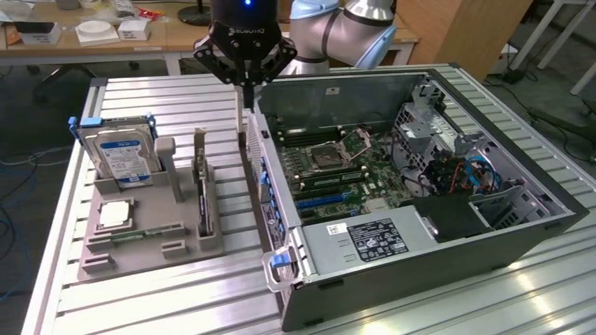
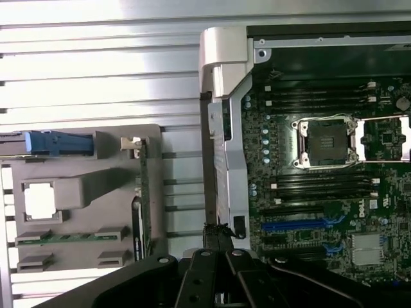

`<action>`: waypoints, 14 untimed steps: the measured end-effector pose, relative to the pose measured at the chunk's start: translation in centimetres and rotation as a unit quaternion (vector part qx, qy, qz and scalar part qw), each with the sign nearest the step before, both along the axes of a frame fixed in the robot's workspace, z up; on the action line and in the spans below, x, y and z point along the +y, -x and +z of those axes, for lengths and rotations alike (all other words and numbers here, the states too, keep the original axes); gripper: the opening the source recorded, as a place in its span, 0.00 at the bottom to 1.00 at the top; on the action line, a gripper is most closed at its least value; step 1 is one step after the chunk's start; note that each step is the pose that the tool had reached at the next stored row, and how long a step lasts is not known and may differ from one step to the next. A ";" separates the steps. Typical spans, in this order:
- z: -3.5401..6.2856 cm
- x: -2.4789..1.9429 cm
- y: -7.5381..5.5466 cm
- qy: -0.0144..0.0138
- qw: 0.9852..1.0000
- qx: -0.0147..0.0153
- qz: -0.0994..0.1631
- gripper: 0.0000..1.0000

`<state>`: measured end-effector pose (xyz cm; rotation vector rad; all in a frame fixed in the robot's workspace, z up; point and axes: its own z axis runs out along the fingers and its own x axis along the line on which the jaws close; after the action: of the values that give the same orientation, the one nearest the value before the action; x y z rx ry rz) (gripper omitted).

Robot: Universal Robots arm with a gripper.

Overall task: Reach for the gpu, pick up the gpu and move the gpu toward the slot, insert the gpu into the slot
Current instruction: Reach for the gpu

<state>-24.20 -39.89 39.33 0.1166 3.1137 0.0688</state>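
Black fingers (image 1: 250,98) pressed together, empty, over the case wall (image 1: 259,146) — gpu (image 1: 201,199) stands on edge in the grey fixture (image 1: 149,216), well apart. Dropping here we'd likely clip that wall; reaching the gpu unopened, we'd ram its top edge.

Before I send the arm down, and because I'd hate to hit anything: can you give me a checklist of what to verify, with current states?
1. Thin dark green circuit card with silver bracket stands upright in the grey tray: ok.
2. Black gripper lined up above the card: not ok, it hangs by the open computer case's edge.
3. Space above the card free: ok.
4. Long black card slot on the green motherboard uncovered: ok.
5. Silver hard drive apart from the card: ok.
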 end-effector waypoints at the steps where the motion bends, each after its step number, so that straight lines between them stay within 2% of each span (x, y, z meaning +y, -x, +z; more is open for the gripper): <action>1: 0.00 0.00 0.2 0.000 1.000 0.000 0.000 0.10; 14: 0.00 0.00 2.9 0.000 1.000 0.000 0.000 0.10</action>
<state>-27.07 -39.89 39.33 0.1164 3.1137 0.0688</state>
